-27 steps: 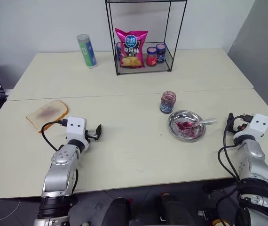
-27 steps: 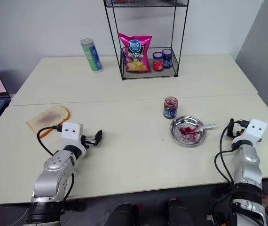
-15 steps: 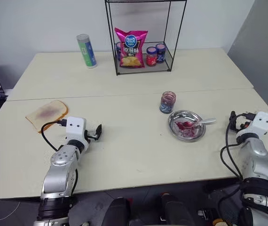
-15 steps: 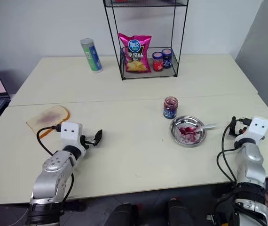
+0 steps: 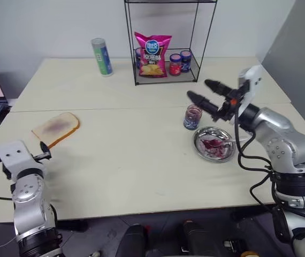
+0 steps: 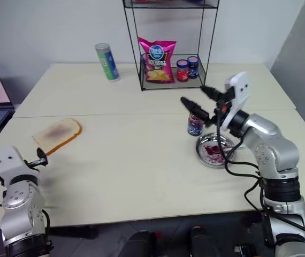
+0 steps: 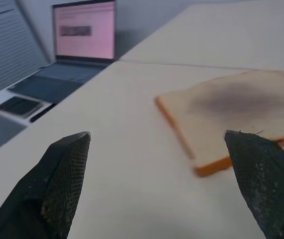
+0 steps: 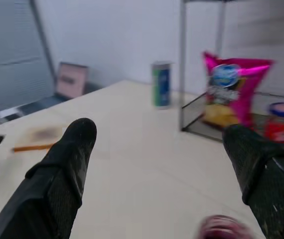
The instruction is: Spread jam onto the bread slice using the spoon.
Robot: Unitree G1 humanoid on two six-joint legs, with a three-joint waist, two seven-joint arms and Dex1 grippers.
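The right gripper [image 5: 206, 92], fingers apart and empty, is held above the jam jar [image 5: 192, 116]. The spoon, judged to lie in the dish [image 5: 213, 144] beside the jar, should be approached from above. The left gripper [image 7: 167, 184], fingers apart, is aimed at the bread [image 5: 55, 127].

Bread slice [image 5: 55, 127] just ahead of left gripper [image 7: 164, 181]: pale w/ tan-orange crust, purplish-brown stain in mid; surface [image 5: 131, 160] cream. Below right gripper [image 5: 205, 92], black-fingered w/ white housing: clear jar w/ dark red-purple jam [image 5: 192, 116], silvery dish [image 5: 214, 144] w/ red smears. Beyond it, black wire rack [image 5: 166, 43] w/ magenta chip bag [image 5: 152, 54], red- and blue-lidded jars; green-blue can [image 5: 101, 56]; laptop [image 7: 72, 47] screen pink.
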